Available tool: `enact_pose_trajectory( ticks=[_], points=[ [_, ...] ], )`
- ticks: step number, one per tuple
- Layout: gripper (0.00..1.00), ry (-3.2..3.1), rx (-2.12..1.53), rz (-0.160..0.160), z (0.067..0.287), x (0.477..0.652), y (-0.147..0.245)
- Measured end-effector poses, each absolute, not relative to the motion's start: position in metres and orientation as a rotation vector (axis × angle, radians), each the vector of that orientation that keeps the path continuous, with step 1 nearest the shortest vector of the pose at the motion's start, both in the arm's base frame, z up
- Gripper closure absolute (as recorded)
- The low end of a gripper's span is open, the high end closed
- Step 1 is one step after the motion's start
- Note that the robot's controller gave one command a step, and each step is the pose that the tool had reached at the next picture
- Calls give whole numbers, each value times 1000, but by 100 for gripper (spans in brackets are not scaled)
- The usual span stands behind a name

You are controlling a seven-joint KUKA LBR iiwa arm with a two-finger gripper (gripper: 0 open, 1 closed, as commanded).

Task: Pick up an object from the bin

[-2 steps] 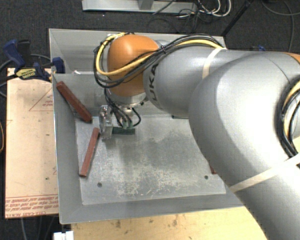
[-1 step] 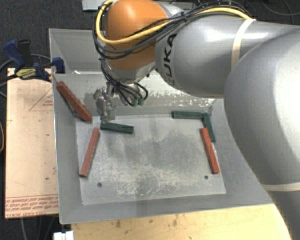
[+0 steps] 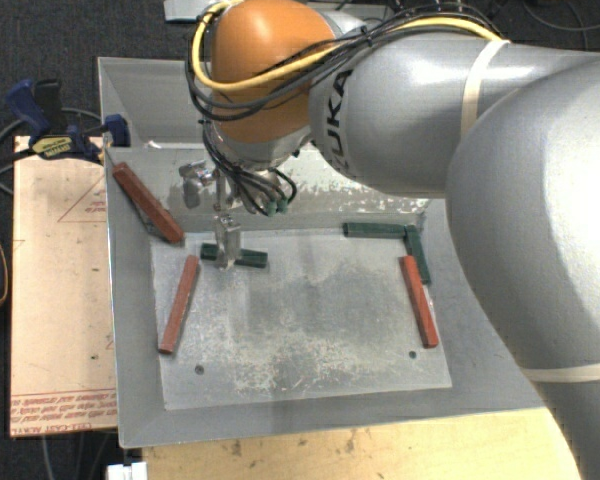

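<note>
Gripper (image 3: 227, 240) hangs over green bar (image 3: 242, 259) at 10 o'clock in bin (image 3: 310, 368); red bar (image 3: 179, 305) at 8 o'clock. Jaw state: cannot tell.

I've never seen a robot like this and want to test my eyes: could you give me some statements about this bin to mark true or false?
1. The hand is over a small dark green bar at the upper left of the bin floor. True.
2. Three reddish sticks lie in the bin. True: the wall stick, the left stick and the right stick.
3. The bin is heaped full. False: a few pieces lie apart.
4. Nothing green lies in the right half. False: a green L-shaped piece lies there, by the right stick.
</note>
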State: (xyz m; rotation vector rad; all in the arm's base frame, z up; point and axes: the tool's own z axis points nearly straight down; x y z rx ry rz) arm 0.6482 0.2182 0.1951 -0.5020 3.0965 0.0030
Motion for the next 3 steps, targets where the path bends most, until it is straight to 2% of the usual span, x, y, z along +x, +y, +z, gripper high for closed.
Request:
enact_pose_trajectory(
  ticks=[1, 2, 3],
  points=[
    [0, 2973, -1022, 2, 67, 647, 210],
    [100, 2968, -1019, 3, 71, 649, 210],
    [100, 2931, -1090, 1, 225, 652, 232]
  ],
)
